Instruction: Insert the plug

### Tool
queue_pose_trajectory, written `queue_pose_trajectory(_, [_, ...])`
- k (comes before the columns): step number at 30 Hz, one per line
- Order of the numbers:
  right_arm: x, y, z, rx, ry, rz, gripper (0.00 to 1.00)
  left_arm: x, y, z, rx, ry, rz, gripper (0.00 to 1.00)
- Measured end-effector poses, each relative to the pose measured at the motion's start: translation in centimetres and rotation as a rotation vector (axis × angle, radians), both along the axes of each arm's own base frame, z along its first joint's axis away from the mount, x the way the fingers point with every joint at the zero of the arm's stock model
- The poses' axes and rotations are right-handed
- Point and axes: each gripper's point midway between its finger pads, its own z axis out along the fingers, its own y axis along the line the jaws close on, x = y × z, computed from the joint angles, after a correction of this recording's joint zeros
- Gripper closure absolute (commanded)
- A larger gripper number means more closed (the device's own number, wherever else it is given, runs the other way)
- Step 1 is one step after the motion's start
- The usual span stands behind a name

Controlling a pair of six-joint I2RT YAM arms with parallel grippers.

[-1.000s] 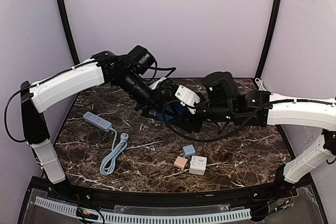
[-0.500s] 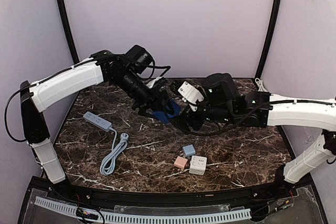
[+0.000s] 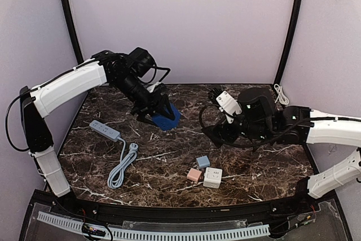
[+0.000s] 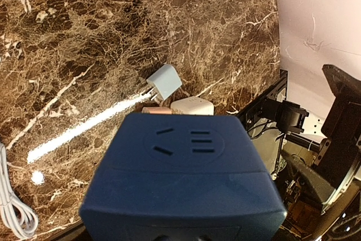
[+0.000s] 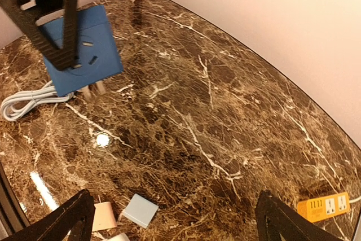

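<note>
Nearest us, small adapters (image 3: 212, 177) lie on the worktop (image 3: 265, 167). Farther back, our right end effector (image 5: 174, 210) gapes wide, empty. Our left end effector (image 3: 157, 112) clamps the blue socket cube (image 3: 168, 119) aloft, presumably presenting it. Only the right wrist view shows its prongs (image 5: 88, 90) and an orange strip (image 5: 330, 205).

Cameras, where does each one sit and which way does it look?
Top external: high above and behind, looking down at the marble table; left arm and right arm show.
Left wrist: on the left arm, looking down past the held blue socket cube; no fingers show.
Right wrist: on the right arm, facing that cube; the open right gripper frames the bottom.
Shared: all three see that cube.
</note>
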Motion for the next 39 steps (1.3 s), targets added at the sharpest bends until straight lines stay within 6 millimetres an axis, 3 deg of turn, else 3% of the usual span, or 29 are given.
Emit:
queue_pose_trajectory(5, [2.2,-3.1,-0.5,0.046,0.067,-0.184,0.01,-0.5,-0.1,0.2,-0.015,0.048,0.037,0.99])
queue_pose_trajectory(11, [6.4,-8.4,-2.0,0.135,0.211,-0.463,0.01,-1.0,-0.5,1.6,-0.086,0.107,0.115,0.99])
queue_pose_trajectory(17, [10.9,-12.2,-4.9,0.192,0.418,-0.693,0.01,-1.9,0.0,3.2,-0.14,0.163,0.219,0.99])
queue_pose_trajectory(28, [15.4,-19.1,-9.9,0.302,0.685,-1.043,0.01,-3.3,1.7,2.8,-0.141,0.23,0.333,0.99])
queue_pose_trajectory(33, [18.5,-20.7,-13.4,0.264,0.776,-1.149,0.01,-3.4,2.4,1.9,-0.099,0.23,0.359,0.99])
queue_pose_trajectory(39, [20.0,-21.5,-17.6,0.147,0.849,-1.211,0.01,-3.2,3.3,1.1,-0.046,0.215,0.395,0.99])
